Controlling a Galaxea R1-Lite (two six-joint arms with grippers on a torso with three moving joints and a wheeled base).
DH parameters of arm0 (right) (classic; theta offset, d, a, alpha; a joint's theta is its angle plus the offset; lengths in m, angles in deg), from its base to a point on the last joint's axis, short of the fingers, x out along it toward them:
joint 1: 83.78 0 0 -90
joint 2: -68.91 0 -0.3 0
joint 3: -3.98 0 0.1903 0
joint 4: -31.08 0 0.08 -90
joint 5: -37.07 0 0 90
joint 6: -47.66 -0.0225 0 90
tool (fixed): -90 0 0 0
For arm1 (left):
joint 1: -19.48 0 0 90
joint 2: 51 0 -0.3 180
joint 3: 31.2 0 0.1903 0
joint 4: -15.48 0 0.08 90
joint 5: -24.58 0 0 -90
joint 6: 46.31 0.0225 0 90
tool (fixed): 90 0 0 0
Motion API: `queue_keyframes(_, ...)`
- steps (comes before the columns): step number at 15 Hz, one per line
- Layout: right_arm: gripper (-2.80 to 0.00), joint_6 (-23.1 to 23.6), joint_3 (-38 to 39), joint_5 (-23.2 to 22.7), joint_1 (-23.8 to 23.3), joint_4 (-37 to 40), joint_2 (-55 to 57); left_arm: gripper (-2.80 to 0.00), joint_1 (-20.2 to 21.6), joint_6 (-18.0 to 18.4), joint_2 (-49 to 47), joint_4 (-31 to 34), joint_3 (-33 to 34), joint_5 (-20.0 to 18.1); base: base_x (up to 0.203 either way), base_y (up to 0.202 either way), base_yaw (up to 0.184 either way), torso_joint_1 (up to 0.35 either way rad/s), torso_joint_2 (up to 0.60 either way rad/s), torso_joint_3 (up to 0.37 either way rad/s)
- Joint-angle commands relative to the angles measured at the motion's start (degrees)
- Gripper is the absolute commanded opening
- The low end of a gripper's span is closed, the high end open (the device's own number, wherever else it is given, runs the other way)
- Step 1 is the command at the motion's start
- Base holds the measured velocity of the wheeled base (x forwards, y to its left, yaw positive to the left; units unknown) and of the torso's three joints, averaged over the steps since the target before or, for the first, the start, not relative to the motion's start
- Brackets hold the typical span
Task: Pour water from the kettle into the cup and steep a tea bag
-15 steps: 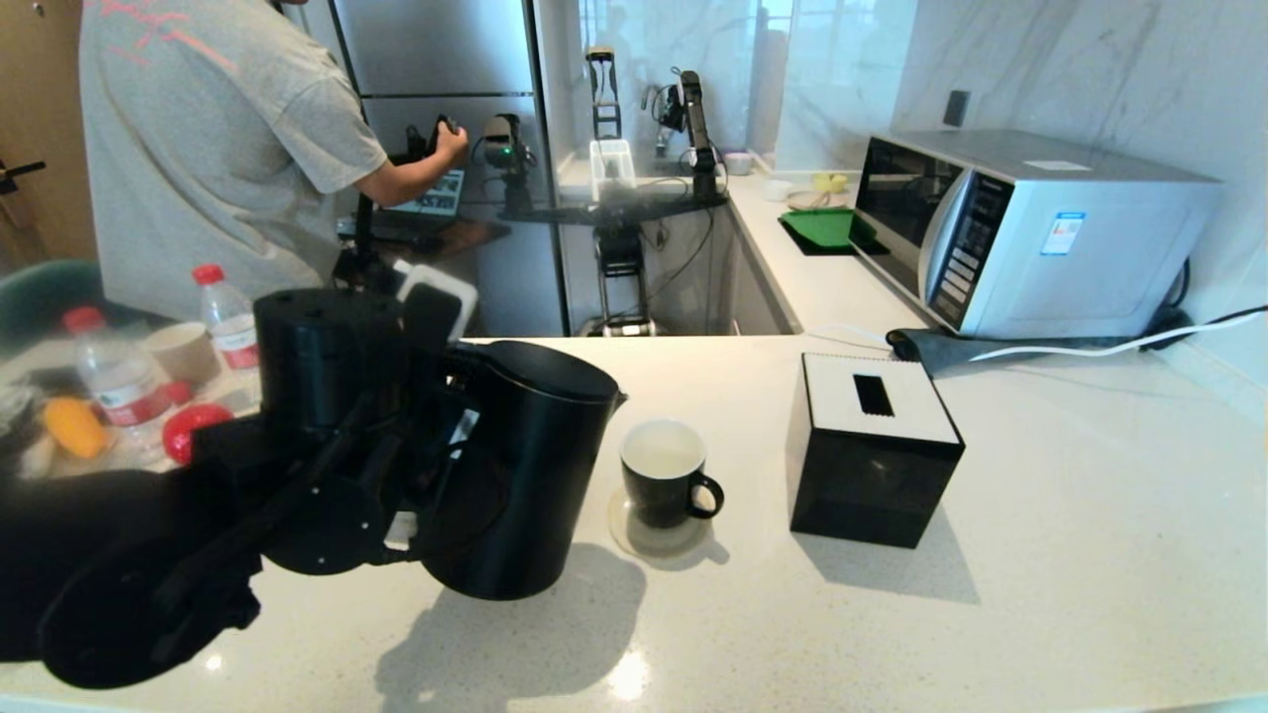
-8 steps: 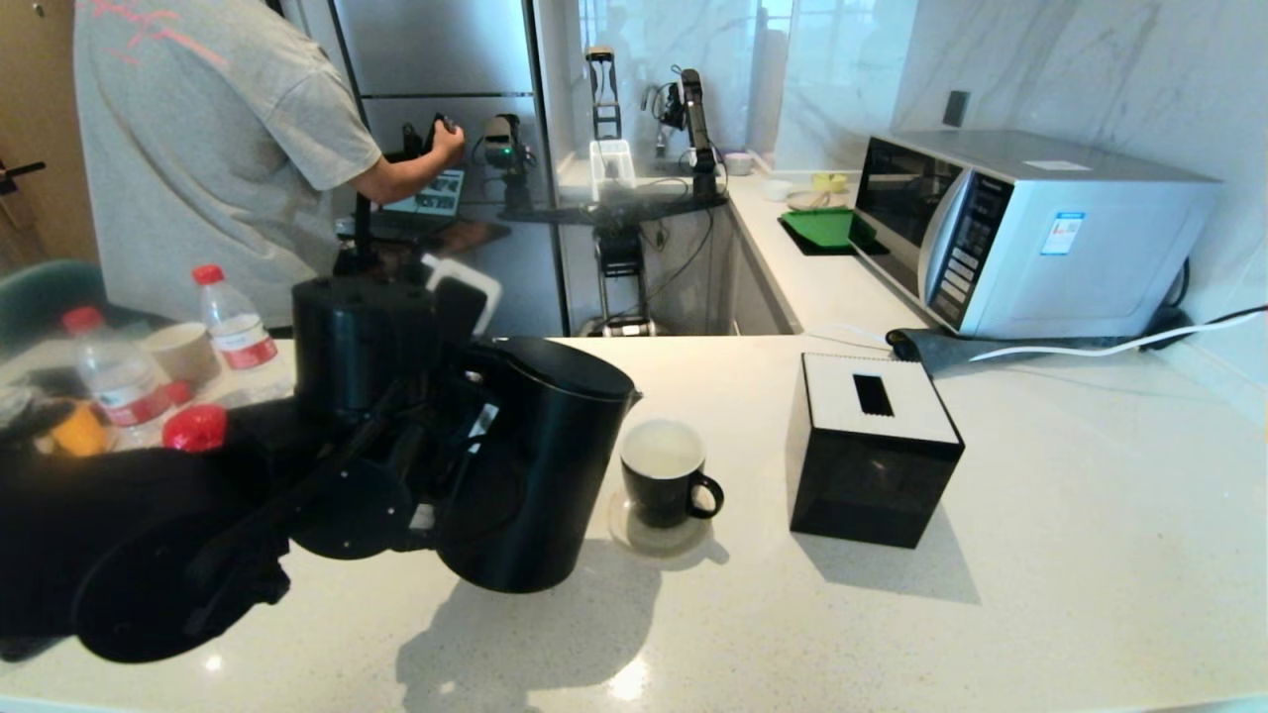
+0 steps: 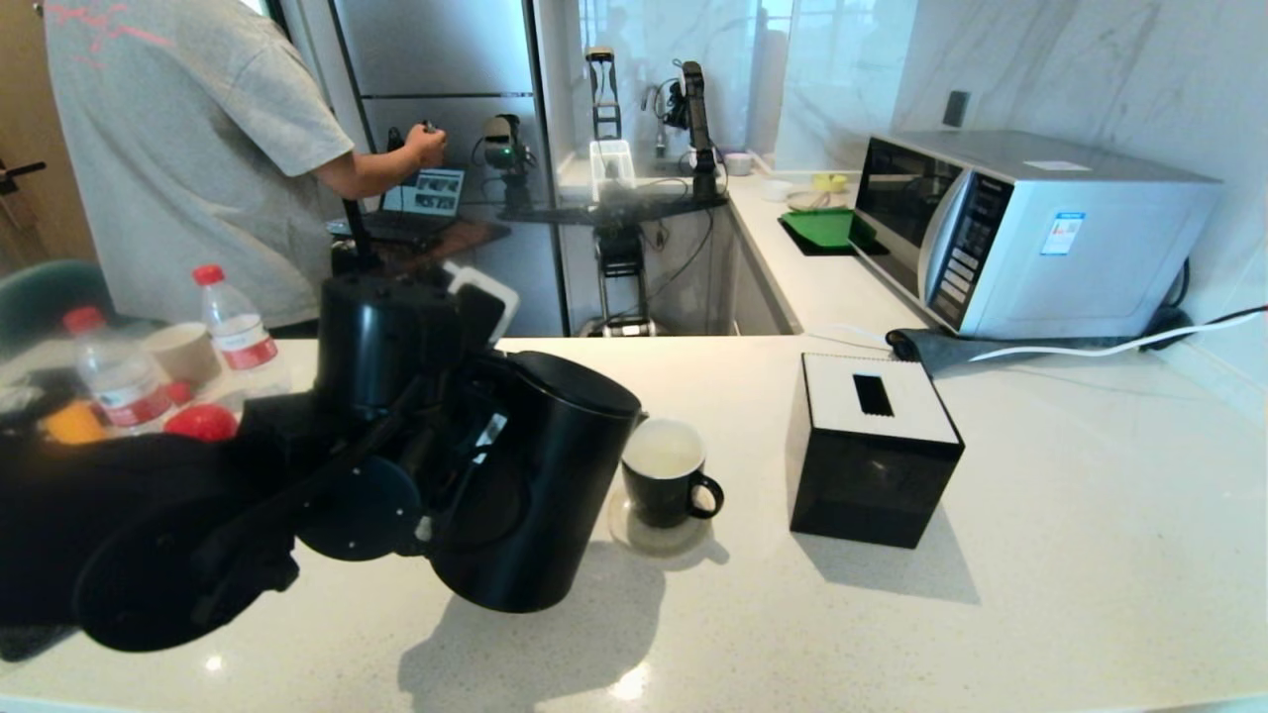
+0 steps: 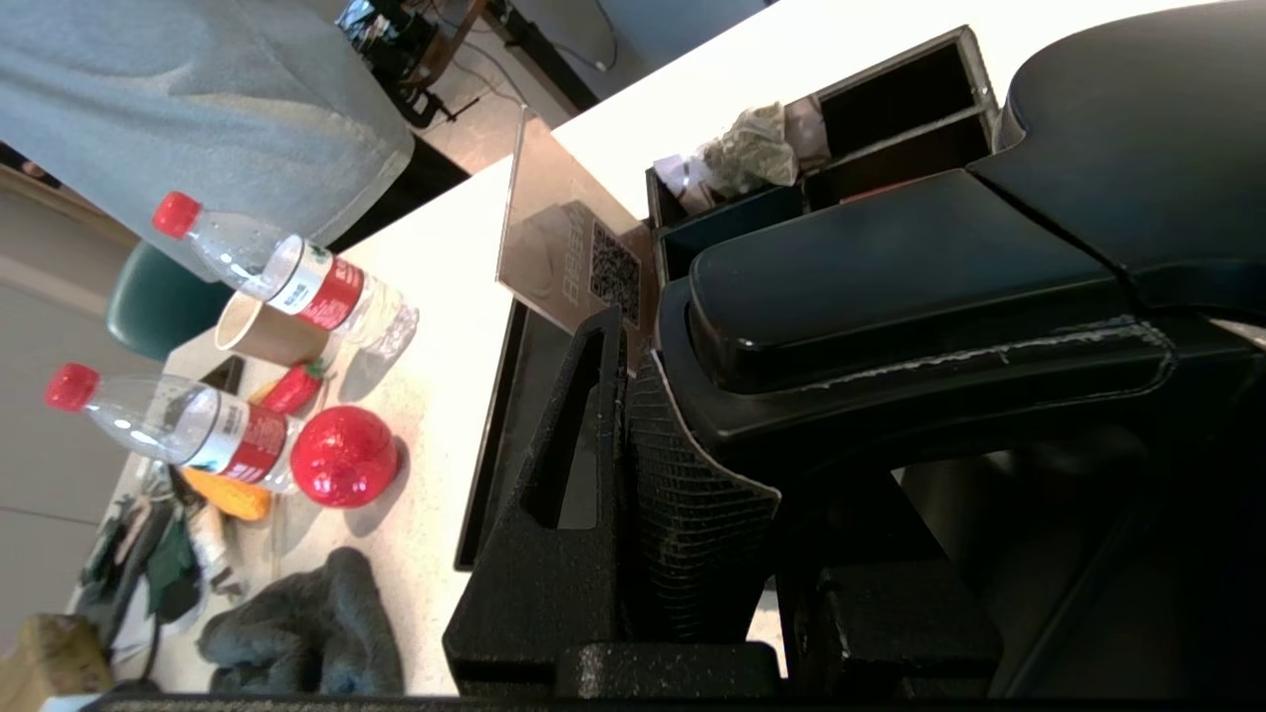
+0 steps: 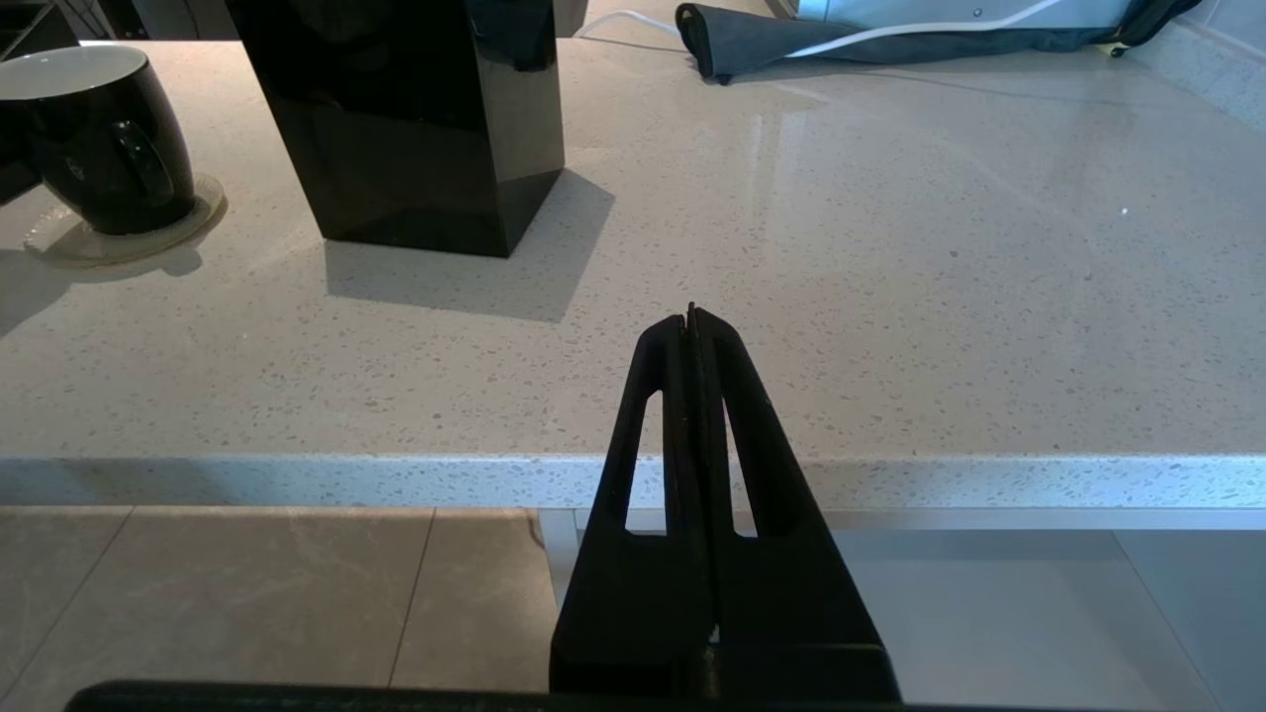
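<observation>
The tall black kettle [image 3: 535, 495] hangs above the counter, tilted to the right, its spout just left of the cup's rim. My left gripper [image 4: 732, 396] is shut on the kettle's loop handle [image 4: 890, 277]. The cup [image 3: 666, 475], a small black mug with a white inside, stands on a round coaster [image 3: 659, 537]; the cup [image 5: 99, 148] also shows in the right wrist view. No water shows leaving the spout. A grey-green tea bag [image 4: 757, 148] lies in a black organiser box behind the kettle. My right gripper [image 5: 692, 316] is shut and empty, before the counter's front edge.
A black tissue box [image 3: 872, 446] stands right of the cup. A microwave [image 3: 1030, 228] and a grey cloth [image 3: 941, 349] are at the back right. Red-capped bottles [image 3: 233, 317], a paper cup [image 3: 183, 352] and a red ball [image 3: 203, 421] crowd the left. A person [image 3: 188, 149] stands behind.
My left arm has moved the kettle slightly to the right, keeping its spout close to the cup, and tipped it a little further. The person behind has shifted left. The right gripper stays shut.
</observation>
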Motion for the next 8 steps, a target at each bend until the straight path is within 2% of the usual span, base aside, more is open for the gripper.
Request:
queue_keyframes(1, -2.80, 0.01, 0.00, 0.00, 0.02, 0.00, 0.07, -2.80, 0.07, 0.09, 0.17, 1.19, -1.14, 0.35, 0.000, 0.000, 0.000, 0.000, 0.00, 0.000)
queue_keyframes(8, -2.80, 0.01, 0.00, 0.00, 0.02, 0.00, 0.07, -2.80, 0.48, 0.27, 0.08, 3.61, -1.75, 0.43, 0.000, 0.000, 0.000, 0.000, 0.00, 0.000)
